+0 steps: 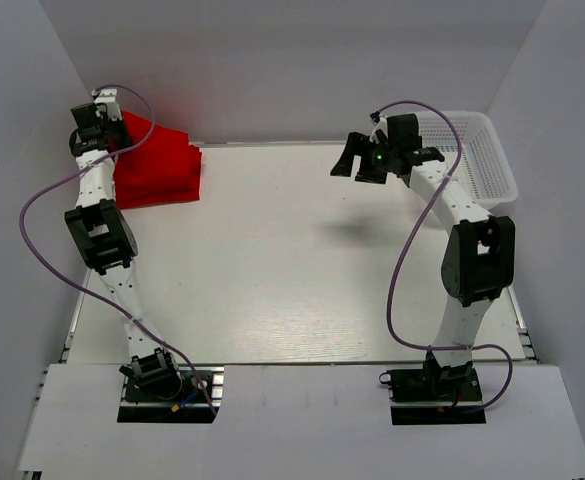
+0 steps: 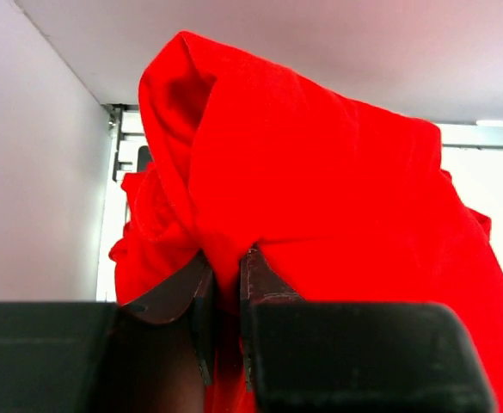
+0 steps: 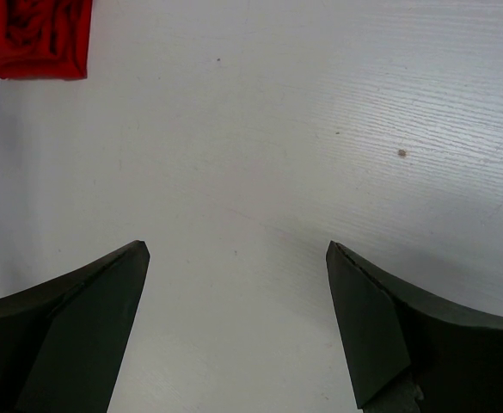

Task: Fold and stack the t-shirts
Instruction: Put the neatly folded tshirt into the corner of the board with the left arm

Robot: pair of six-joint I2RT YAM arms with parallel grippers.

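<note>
Top view: high above the near edge, looking down over the whole tabletop (image 1: pixel 302 270).
Left wrist view: pressed close against red cloth (image 2: pixel 320 198).
Right wrist view: raised, facing down; same cloth at its upper-left corner.

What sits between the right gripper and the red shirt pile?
Nothing: the top external view shows only bare white table between the right gripper and the red shirt pile. The right wrist view agrees.
</note>
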